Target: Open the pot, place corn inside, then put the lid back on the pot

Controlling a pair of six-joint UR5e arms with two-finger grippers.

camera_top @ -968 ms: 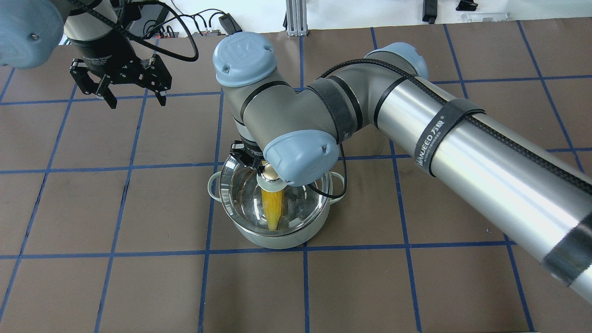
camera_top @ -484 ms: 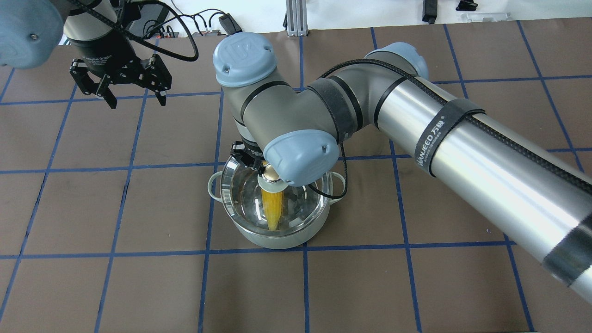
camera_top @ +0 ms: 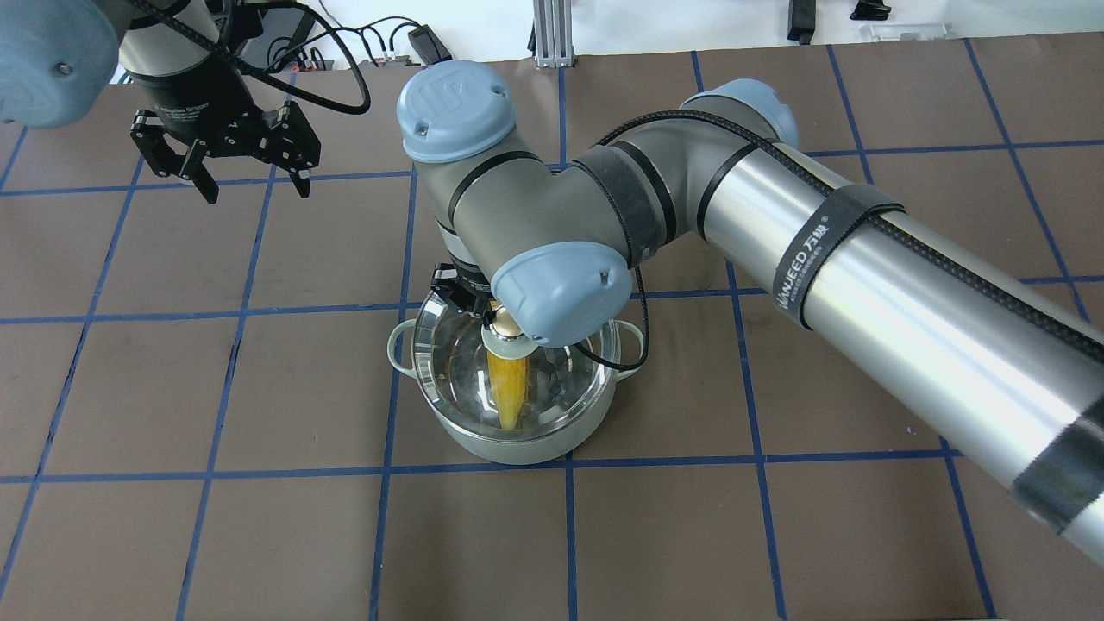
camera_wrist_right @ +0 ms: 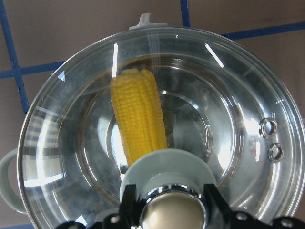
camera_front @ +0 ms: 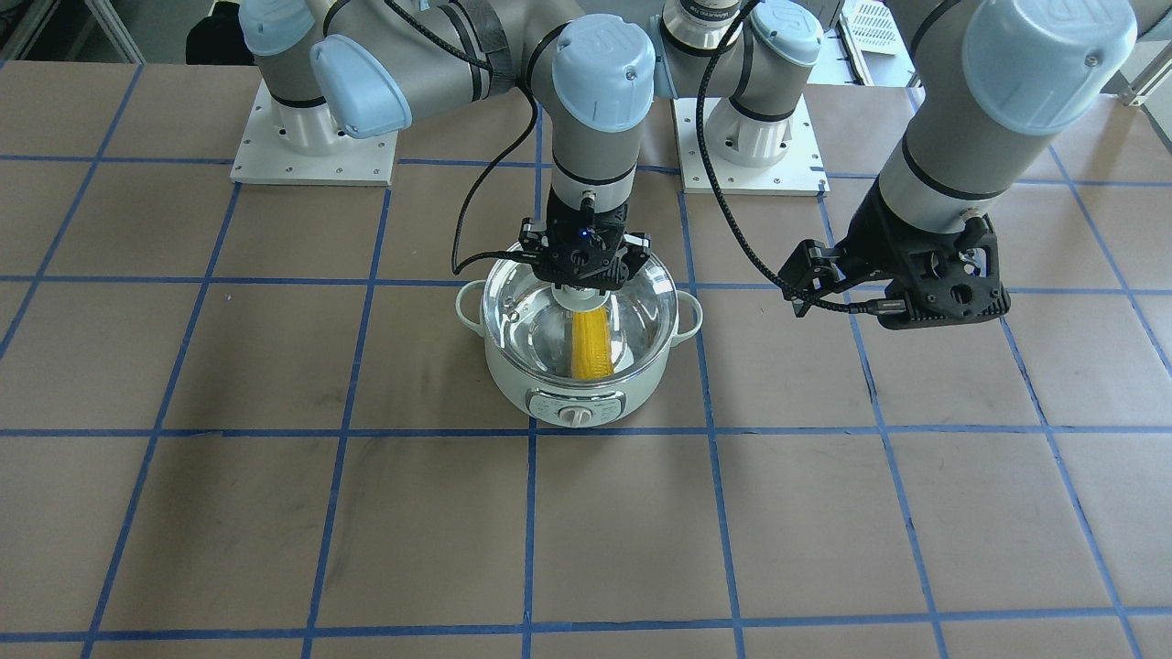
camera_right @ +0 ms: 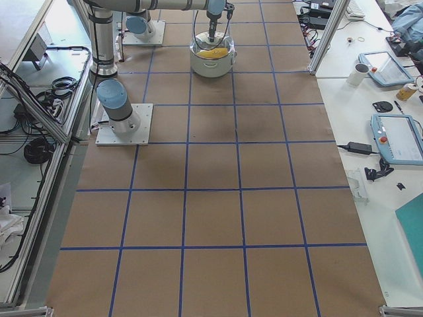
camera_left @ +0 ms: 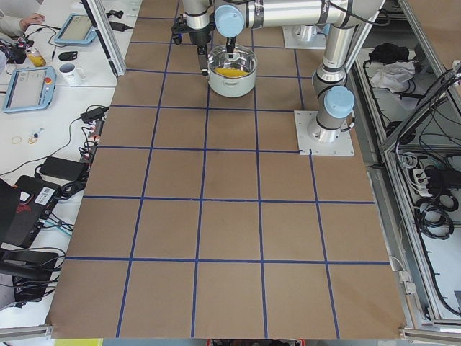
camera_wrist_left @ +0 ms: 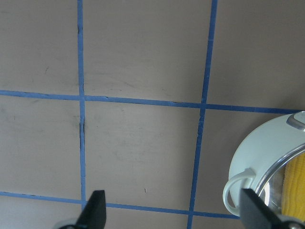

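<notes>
At the middle of the brown tabletop (camera_top: 259, 535), which is crossed by blue tape lines, we find the pale green pot (camera_front: 513, 380) standing upright, its dial (camera_front: 575, 417) facing away from the robot's bases. Inside it lies the corn (camera_front: 591, 343), stretched across the shiny steel bottom, and we see it plainly through the glass. The lid (camera_front: 641, 316) sits level over the pot's mouth, centred on the rim. From these angles it seems to rest on the rim, though we cannot be sure it is fully seated.

The right claw (camera_front: 583, 286) points straight down over the lid's centre. In the right wrist view its two black fingers (camera_wrist_right: 127, 202) stand on either side of the gold knob (camera_wrist_right: 174, 212), pinching it, with the pale green base just below. Two small vent holes (camera_wrist_right: 269, 126) show in the glass to one side.

The left claw (camera_top: 256, 188) hangs above bare tabletop on the robot's left, well apart from the pot. Its fingers are spread wide and hold nothing. Its wrist camera catches only the pot's edge and one loop handle (camera_wrist_left: 236, 193) in the lower corner of the view
</notes>
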